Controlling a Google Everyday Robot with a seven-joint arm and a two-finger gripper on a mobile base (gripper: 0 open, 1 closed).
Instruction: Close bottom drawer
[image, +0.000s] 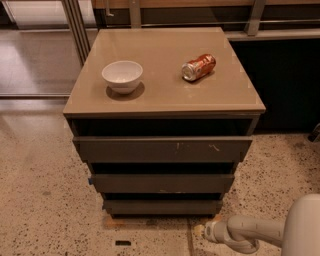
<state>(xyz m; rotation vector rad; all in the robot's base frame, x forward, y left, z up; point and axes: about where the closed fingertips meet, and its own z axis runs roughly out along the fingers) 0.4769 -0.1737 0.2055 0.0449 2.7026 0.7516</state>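
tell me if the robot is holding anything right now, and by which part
Nothing held, as far as can be seen. The gripper sits low near the floor, just in front and to the right of the bottom drawer, apart from it.

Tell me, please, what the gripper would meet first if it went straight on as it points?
The gripper, low at lower right, points left in front of the bottom drawer. Straight on, only floor seems to lie ahead; depth is unclear, so it might graze the drawer's front.
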